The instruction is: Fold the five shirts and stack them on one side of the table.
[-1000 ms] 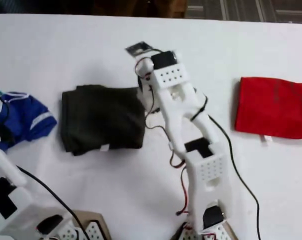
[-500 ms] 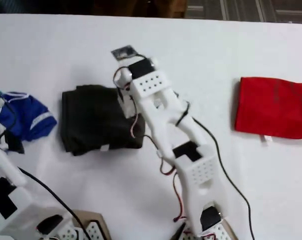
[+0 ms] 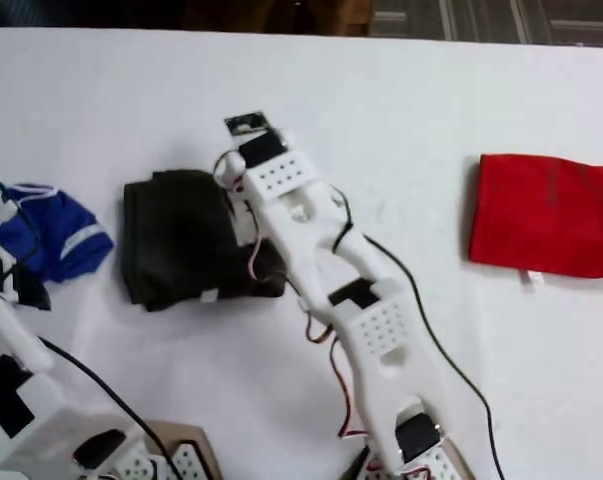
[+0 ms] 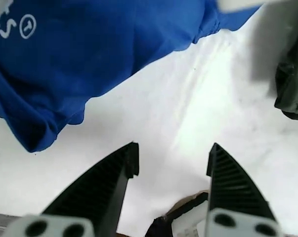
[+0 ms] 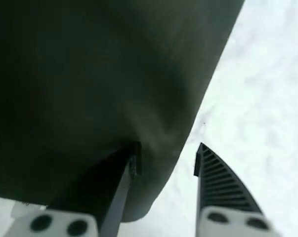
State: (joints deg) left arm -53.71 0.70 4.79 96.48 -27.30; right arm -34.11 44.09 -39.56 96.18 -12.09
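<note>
Centrally, the right gripper [image 5: 166, 154] sat at the dark shirt's [image 3: 181, 240] edge, jaws apart, apparently straddling it. Beyond the dark shirt's opposite side, the left gripper [image 4: 172, 155] hung parted beside the blue shirt [image 3: 61, 235].

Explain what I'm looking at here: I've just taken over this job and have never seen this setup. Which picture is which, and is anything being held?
These are two small white robot arms standing at the near edge of a white table. The wide picture looks down from a fixed camera. The other two come from a camera on each arm's wrist, looking out past its two dark fingers.

On the table lie a folded red shirt, a folded dark shirt and a crumpled blue shirt.

The right arm stretches out to the dark shirt. The right gripper is open at the cloth's edge, one finger against the fabric and the other over bare table. The left gripper is open over bare table beside the blue shirt. Neither holds anything.
</note>
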